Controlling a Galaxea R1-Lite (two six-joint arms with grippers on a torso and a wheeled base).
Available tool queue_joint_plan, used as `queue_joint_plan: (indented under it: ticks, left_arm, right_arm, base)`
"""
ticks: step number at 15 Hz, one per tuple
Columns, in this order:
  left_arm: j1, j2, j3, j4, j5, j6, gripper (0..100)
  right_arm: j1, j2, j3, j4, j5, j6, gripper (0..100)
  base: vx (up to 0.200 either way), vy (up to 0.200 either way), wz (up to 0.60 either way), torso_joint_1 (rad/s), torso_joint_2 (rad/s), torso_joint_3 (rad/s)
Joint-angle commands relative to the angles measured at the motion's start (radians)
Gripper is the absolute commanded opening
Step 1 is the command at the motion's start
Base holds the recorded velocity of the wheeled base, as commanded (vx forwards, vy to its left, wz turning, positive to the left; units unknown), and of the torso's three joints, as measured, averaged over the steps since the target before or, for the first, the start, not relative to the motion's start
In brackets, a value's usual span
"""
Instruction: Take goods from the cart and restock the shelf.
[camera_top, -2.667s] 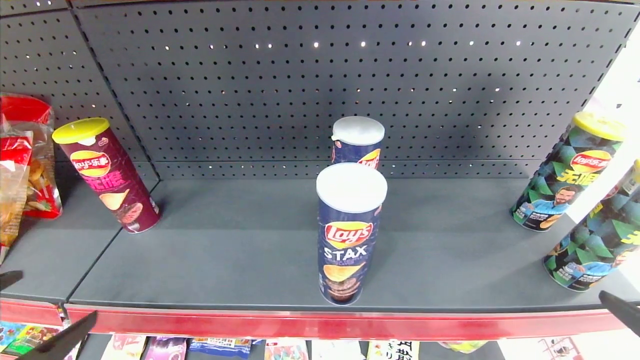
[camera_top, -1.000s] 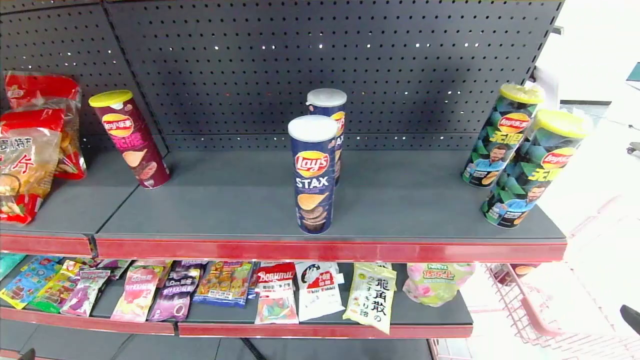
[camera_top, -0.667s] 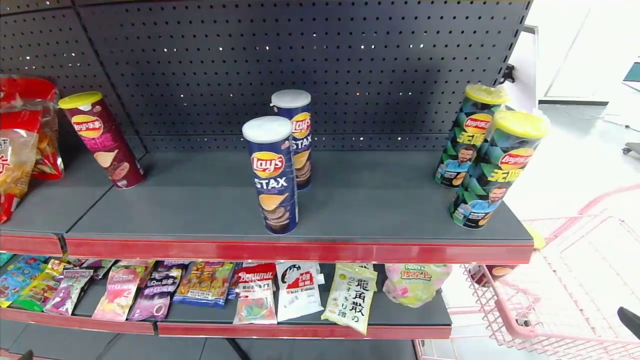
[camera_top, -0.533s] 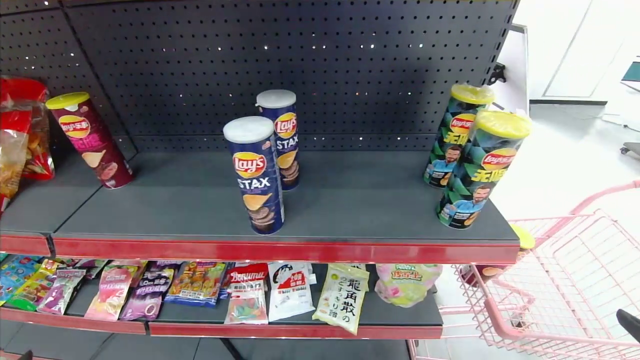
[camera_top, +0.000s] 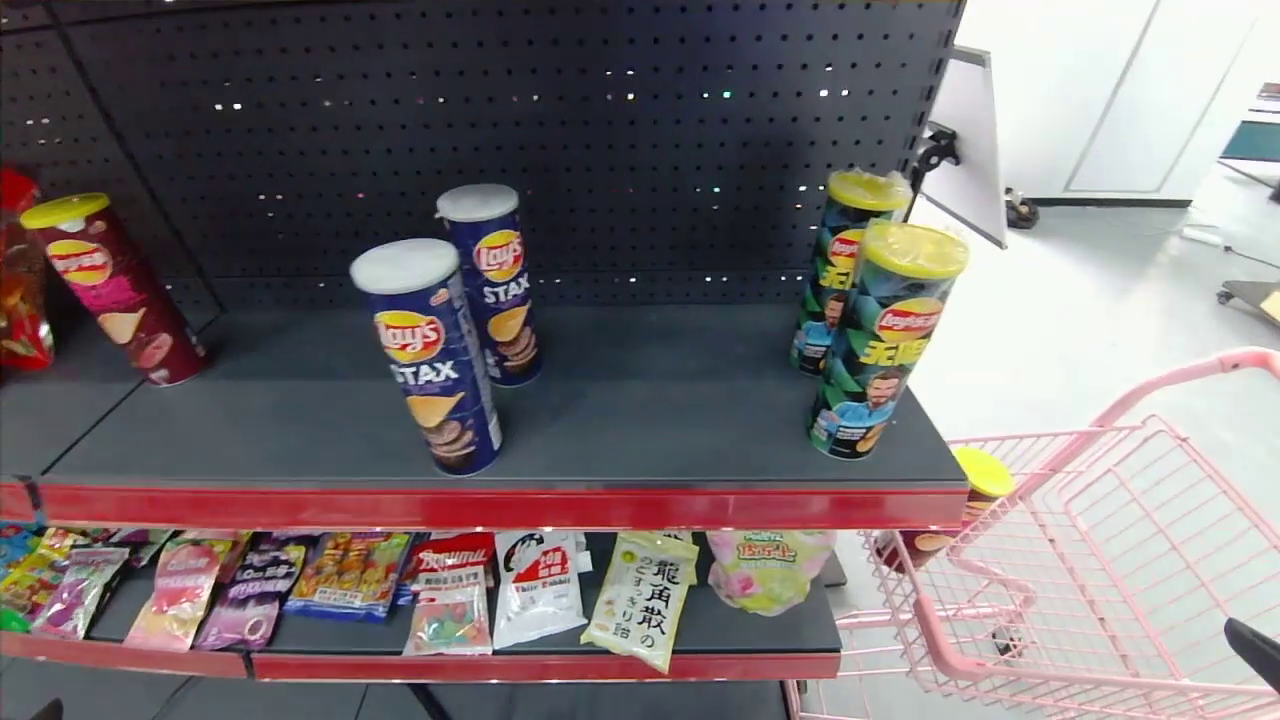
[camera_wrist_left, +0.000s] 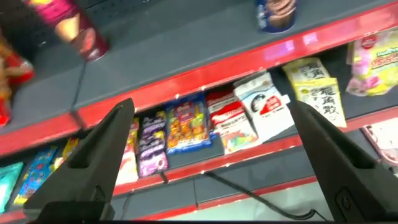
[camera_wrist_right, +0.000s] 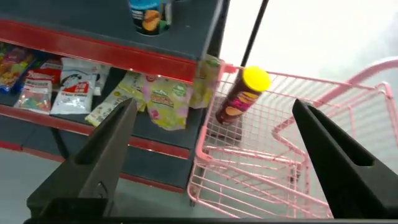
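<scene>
The shelf's grey deck (camera_top: 650, 420) with a red front edge holds two blue chip cans (camera_top: 425, 360), two green yellow-lidded cans (camera_top: 880, 340) at its right end and a maroon can (camera_top: 105, 290) at the left. A pink wire cart (camera_top: 1100, 560) stands right of the shelf. Inside it a dark red can with a yellow lid (camera_wrist_right: 242, 96) leans against the wall nearest the shelf, also seen as the cart can (camera_top: 975, 490). My left gripper (camera_wrist_left: 211, 162) hangs open and empty before the lower shelf. My right gripper (camera_wrist_right: 214, 149) is open and empty, some way short of the cart.
Snack bags (camera_top: 540, 600) lie in a row on the lower shelf. Red bags (camera_top: 15, 300) sit at the far left of the upper deck. A pegboard back wall (camera_top: 600, 150) closes the shelf. Open pale floor (camera_top: 1100, 280) lies to the right, beyond the cart.
The head view has pulled back from the shelf and swung right, so the lower shelf and the pink cart have come into view. The cans on the shelf stand as before.
</scene>
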Motion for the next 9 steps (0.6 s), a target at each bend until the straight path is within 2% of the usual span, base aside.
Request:
queue_joint_plan:
  ticks: [1, 6, 9]
  left_arm:
    - [0.001, 0.005, 0.001, 0.0, 0.0, 0.0, 100]
    - [0.001, 0.006, 0.001, 0.0, 0.0, 0.0, 100]
    - [-0.001, 0.003, 0.001, 0.0, 0.0, 0.0, 100]
  right_arm:
    - [0.001, 0.01, 0.001, 0.0, -0.001, 0.0, 100]
    - [0.001, 0.019, 0.001, 0.0, -0.001, 0.004, 100]
    - [0.001, 0.017, 0.006, -0.001, -0.001, 0.006, 100]
  base:
    - [0.0, 0.0, -0.6, 0.002, 0.01, 0.002]
    - [0.0, 0.0, -0.6, 0.005, 0.0, 0.003]
    - [0.0, 0.0, 0.0, 0.0, 0.0, 0.0]
